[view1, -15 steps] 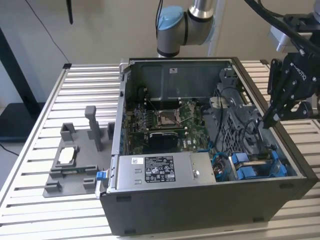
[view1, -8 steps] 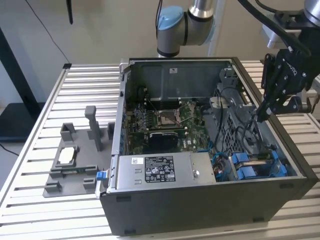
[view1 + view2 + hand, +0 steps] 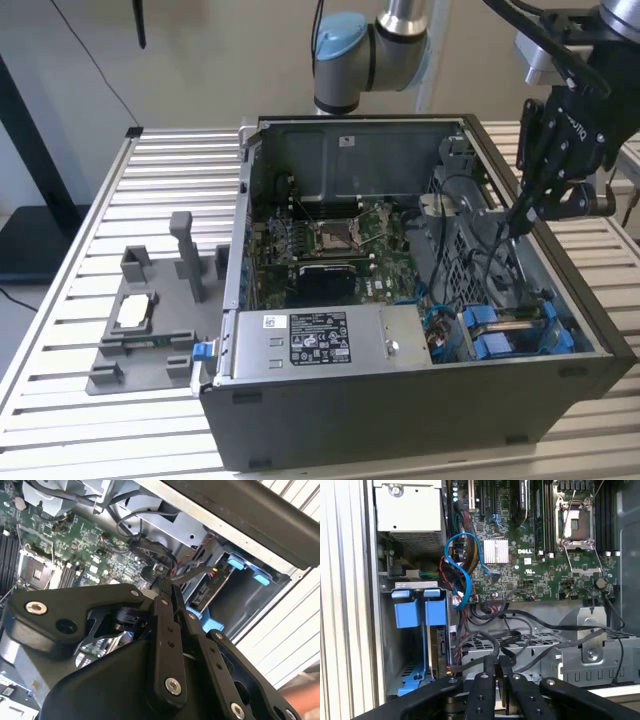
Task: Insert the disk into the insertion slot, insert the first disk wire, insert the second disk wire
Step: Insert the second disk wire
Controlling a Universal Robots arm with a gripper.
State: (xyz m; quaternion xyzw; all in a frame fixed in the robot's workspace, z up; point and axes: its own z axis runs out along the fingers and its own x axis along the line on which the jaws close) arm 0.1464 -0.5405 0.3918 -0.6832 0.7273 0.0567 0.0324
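The disk (image 3: pixel 522 316) stands on edge in its blue carrier (image 3: pixel 497 345) inside the insertion slot (image 3: pixel 562 335), at the case's near corner on the exterior view's right. In the first wrist view the carrier's blue tabs (image 3: pixel 406 614) sit at the slot's (image 3: pixel 387 645) mouth, with the disk's edge (image 3: pixel 441 647) beside them. My gripper (image 3: pixel 517 222) hangs over the case beside the slot. Its fingers press together on a black disk wire (image 3: pixel 195 573) that trails toward the slot (image 3: pixel 245 600). Both wrist views show the gripper (image 3: pixel 167 585) (image 3: pixel 496 661) shut, among black cables (image 3: pixel 485 639).
The open case holds a green motherboard (image 3: pixel 330 245), a grey power-supply box (image 3: pixel 320 340) at its near side and a looped blue cable (image 3: pixel 462 575). A grey fixture (image 3: pixel 150 320) lies on the slatted table (image 3: pixel 70 300) at the exterior view's left. The arm's base (image 3: pixel 350 50) stands behind the case.
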